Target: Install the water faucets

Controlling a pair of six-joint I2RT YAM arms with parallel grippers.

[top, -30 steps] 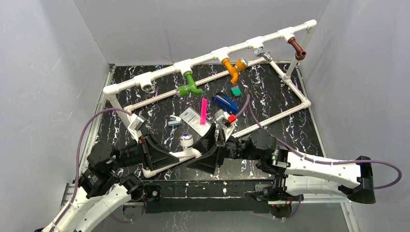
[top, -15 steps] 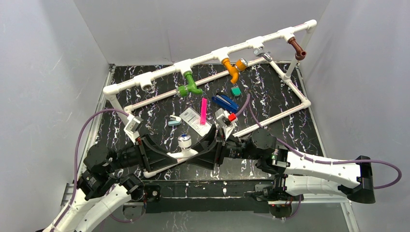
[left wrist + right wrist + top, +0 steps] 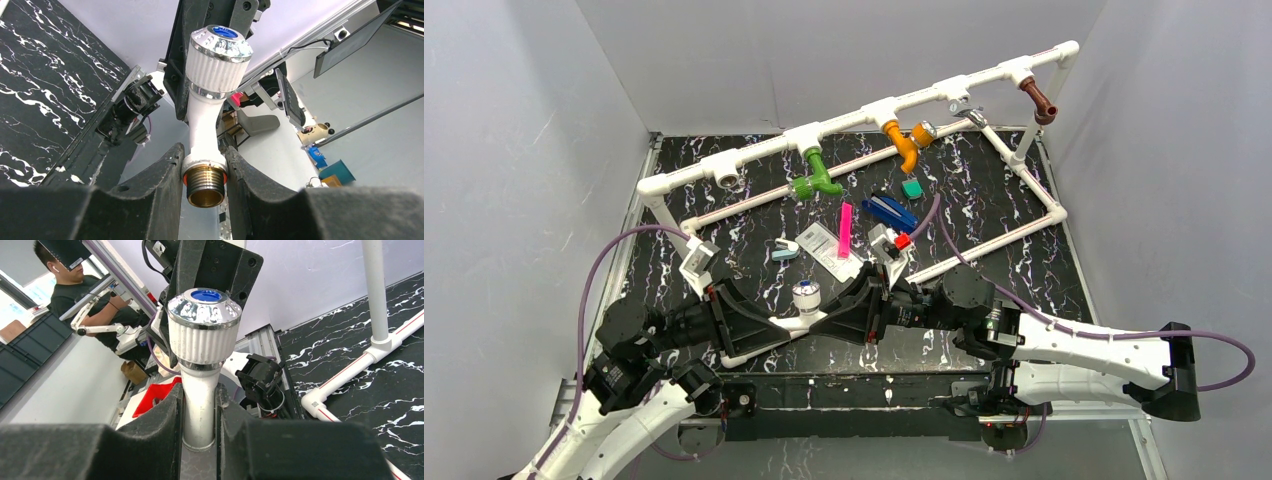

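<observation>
Left wrist: left gripper (image 3: 204, 160) and right gripper (image 3: 199, 395) both clamped on white faucet (image 3: 204, 120). Risk: opposing pulls twist it loose, dropped before open tee (image 3: 728, 178) at 11 o'clock.

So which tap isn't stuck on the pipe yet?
The white faucet, held by the left gripper and right gripper. The green faucet, orange faucet and brown faucet hang on the pipe frame.
</observation>
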